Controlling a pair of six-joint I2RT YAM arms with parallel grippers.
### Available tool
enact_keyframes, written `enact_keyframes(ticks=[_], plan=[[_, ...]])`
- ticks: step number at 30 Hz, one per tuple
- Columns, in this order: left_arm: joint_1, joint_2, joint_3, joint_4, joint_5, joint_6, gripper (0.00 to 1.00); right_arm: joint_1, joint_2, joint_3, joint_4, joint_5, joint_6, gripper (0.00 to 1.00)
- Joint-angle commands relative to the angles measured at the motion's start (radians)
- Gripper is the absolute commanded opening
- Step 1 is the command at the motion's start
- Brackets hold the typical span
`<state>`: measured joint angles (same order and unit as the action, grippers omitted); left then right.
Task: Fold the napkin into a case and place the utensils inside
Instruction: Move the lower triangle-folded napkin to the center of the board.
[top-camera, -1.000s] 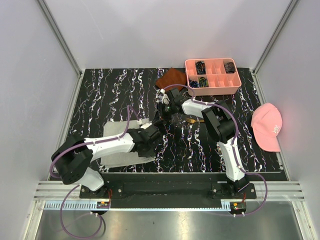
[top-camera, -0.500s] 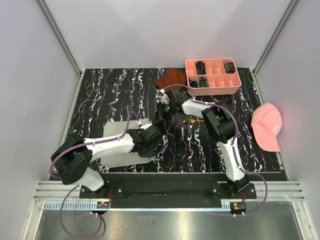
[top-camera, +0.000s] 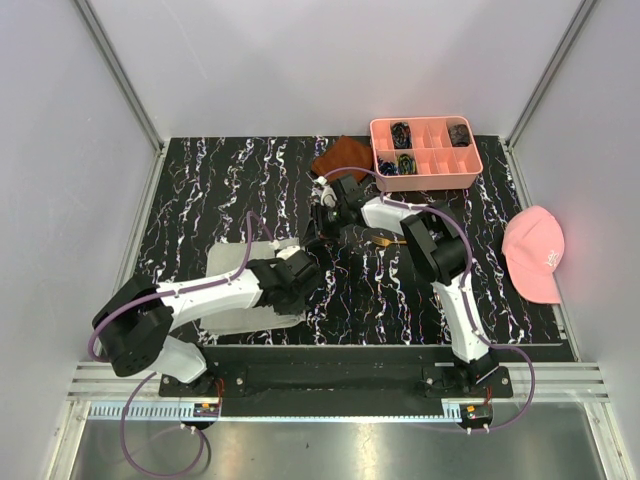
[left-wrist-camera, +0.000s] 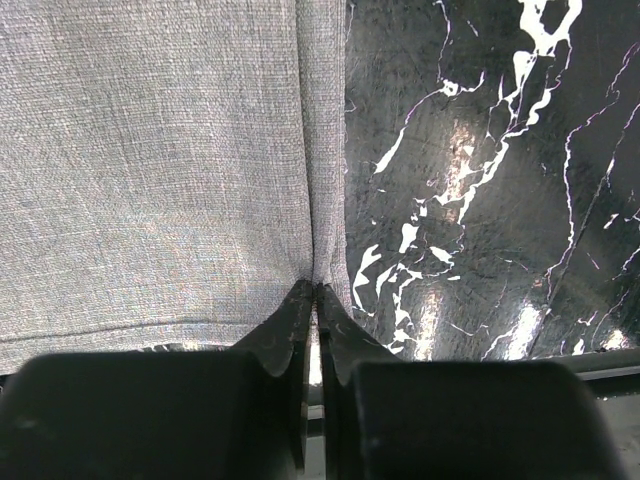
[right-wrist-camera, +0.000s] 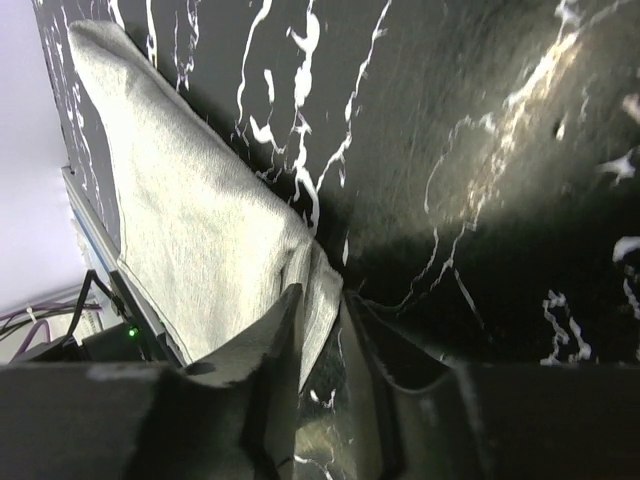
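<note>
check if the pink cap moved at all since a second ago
No. The pink cap lies at the same spot, at the right edge of the table, neither shifted nor turned.

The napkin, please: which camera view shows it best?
The left wrist view: the napkin fills about half of it, weave and fold sharp, pinched by the left gripper. The top view hides part under the left arm; the right wrist view shows one corner between the fingers of the right gripper.
</note>
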<state>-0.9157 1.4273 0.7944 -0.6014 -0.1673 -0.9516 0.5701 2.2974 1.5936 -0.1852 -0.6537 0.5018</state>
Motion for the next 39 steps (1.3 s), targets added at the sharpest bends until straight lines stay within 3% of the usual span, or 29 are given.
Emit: enact_keyframes(ticks=[1,9,20,24,25,31,35,38,39], plan=[[-0.005,-0.030,-0.004,0.015,-0.015,-0.012,0.05,0.005,0.088,0.037,-0.043,0.054,-0.023,0.28],[-0.005,-0.031,-0.008,0.020,0.008,0.005,0.01,0.004,0.100,0.058,-0.031,0.132,0.020,0.01],[-0.038,-0.021,-0.017,0.032,0.009,-0.013,0.00,0.002,0.109,0.111,-0.031,0.134,0.072,0.00],[-0.037,-0.010,0.034,0.003,-0.035,0.002,0.07,0.001,0.093,0.083,-0.031,0.124,0.063,0.01],[-0.037,-0.013,0.040,0.000,-0.038,0.005,0.16,-0.001,0.091,0.078,-0.034,0.121,0.061,0.04],[-0.025,-0.085,0.075,-0.029,-0.015,0.045,0.43,-0.019,0.002,0.036,-0.117,0.147,0.003,0.44],[0.024,-0.241,0.078,-0.072,0.028,0.074,0.47,-0.018,-0.137,-0.084,-0.163,0.171,-0.028,0.61],[0.159,-0.364,0.063,-0.095,0.089,0.114,0.47,0.028,-0.197,-0.211,-0.109,0.117,0.006,0.66],[0.261,-0.389,0.054,-0.094,0.115,0.144,0.47,0.069,-0.208,-0.257,-0.097,0.118,0.030,0.66]])
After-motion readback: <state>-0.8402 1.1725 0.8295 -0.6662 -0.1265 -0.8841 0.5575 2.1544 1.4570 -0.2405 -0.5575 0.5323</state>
